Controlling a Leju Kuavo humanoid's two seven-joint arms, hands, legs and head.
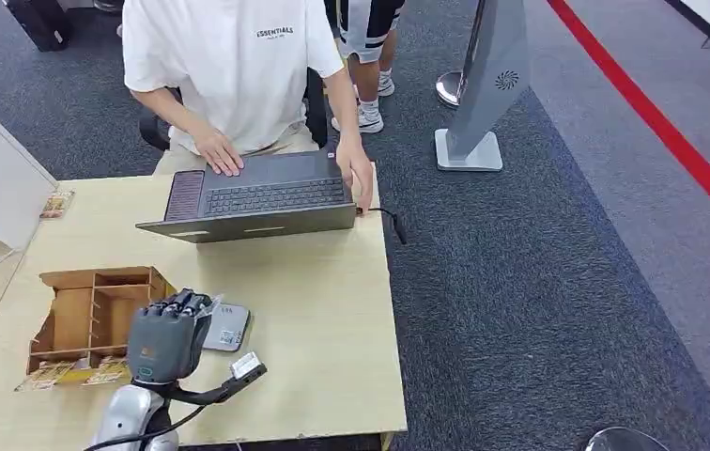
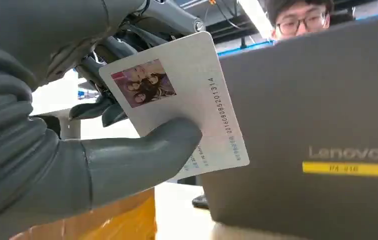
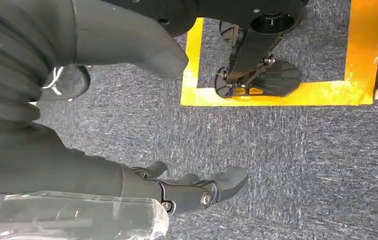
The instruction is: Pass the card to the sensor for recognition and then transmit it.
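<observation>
1. Left hand (image 2: 52, 150) pinches the card (image 2: 182, 100) between thumb and fingers; the card is tilted, just short of the laptop (image 2: 322, 130).
2. Card face: photo, and number 201608085201314 printed along one edge.
3. Laptop lid reads "Lenovo", with a yellow label below it.
4. Head view: the hand hovers over the grey sensor (image 1: 227, 327) at the worktop (image 1: 323, 310)'s 7 o'clock; wooden organizer (image 1: 93, 315) beside it.
5. Person (image 1: 239, 66) at 12 o'clock, shirt reads "ESSENTIALS".
6. Right hand (image 3: 187, 187) hangs over carpet, fingers spread, holding nothing.

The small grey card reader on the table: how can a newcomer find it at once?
Start at the light wooden table, then its near-left part, where the brown wooden compartment box stands. The small grey card reader lies flat just right of that box, beside the robot's left hand. Unlike the box, it is grey, thin and rounded.
</observation>
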